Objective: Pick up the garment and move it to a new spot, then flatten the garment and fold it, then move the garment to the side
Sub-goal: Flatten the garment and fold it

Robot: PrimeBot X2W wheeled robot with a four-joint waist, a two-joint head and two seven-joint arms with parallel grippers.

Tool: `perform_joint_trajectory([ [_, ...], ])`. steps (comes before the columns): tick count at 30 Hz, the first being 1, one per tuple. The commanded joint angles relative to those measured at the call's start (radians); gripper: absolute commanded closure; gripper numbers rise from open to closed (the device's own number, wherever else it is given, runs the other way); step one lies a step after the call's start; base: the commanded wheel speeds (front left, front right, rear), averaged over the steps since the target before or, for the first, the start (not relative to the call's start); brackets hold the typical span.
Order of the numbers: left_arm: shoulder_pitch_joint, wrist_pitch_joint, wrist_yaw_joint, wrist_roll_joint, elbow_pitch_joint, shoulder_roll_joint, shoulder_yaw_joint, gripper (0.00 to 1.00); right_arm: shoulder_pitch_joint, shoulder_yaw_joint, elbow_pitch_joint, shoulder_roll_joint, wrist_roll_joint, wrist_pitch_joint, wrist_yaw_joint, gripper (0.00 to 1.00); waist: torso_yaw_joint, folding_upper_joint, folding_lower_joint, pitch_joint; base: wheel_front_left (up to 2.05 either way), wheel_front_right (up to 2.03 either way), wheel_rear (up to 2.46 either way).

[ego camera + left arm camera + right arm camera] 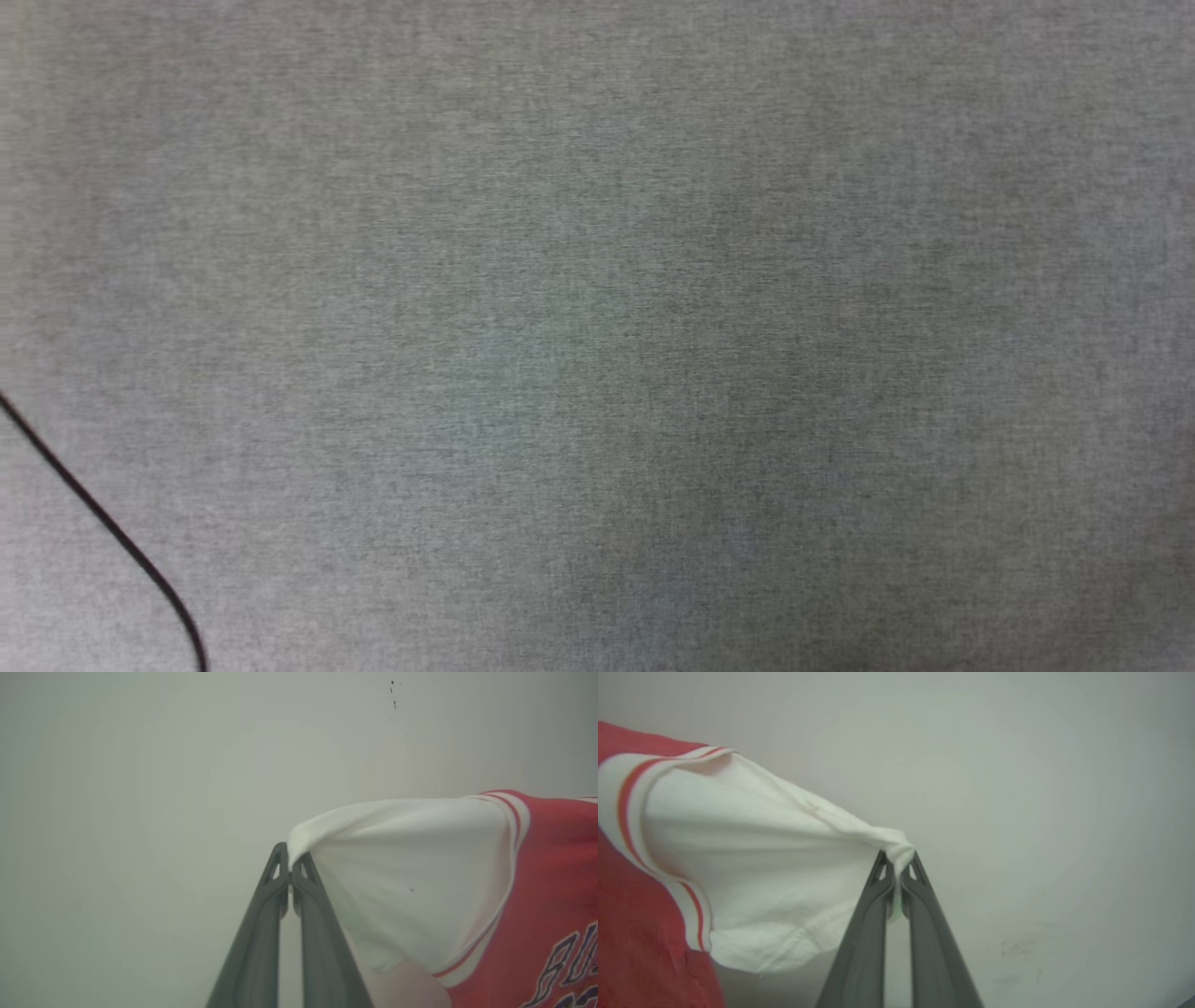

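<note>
Clamped tight, left end effector [290,870] and right end effector [899,865] each pinch a sleeve of the shirt [556,858] (nicely taut): lower both level.

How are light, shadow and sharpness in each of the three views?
Head view: dim light on the grey surface, a soft darker patch at lower centre, the thin dark line sharp. Left wrist view: the garment slightly soft, no glare. Right wrist view: even light, faint smudges on the pale background.
</note>
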Motion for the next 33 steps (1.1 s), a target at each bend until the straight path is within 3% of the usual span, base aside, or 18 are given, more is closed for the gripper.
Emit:
perform_joint_trajectory([
  [1,0.037,-0.016,-0.001,-0.008,0.019,-0.011,-0.004,1.0,0.039,0.003,0.018,-0.016,0.008,-0.012,-0.002,1.0,0.006,0.0,-0.0002,-0.004,0.0,0.0,0.0],
  [13,0.406,-0.111,-0.025,-0.014,0.08,-0.092,-0.098,1.0,0.38,0.077,0.056,-0.044,0.143,-0.041,-0.002,1.0,0.023,0.0,-0.0002,-0.109,0.0,0.0,0.0],
  [18,0.577,-0.127,-0.006,-0.011,0.025,-0.099,-0.119,1.0,0.542,0.07,0.023,-0.052,0.176,-0.041,-0.002,1.0,0.026,0.0,-0.0002,-0.18,0.0,0.0,0.0],
  [24,0.866,-0.132,0.022,-0.031,-0.059,-0.084,-0.146,1.0,0.832,0.079,-0.075,-0.055,0.229,-0.011,-0.002,1.0,0.022,0.0,-0.0002,-0.312,0.0,0.0,0.0],
  [33,1.24,-0.099,0.076,-0.084,-0.172,0.003,-0.148,1.0,1.215,0.086,-0.256,-0.097,0.345,0.065,-0.002,1.0,-0.002,0.0,-0.0002,-0.456,0.0,0.0,0.0],
])
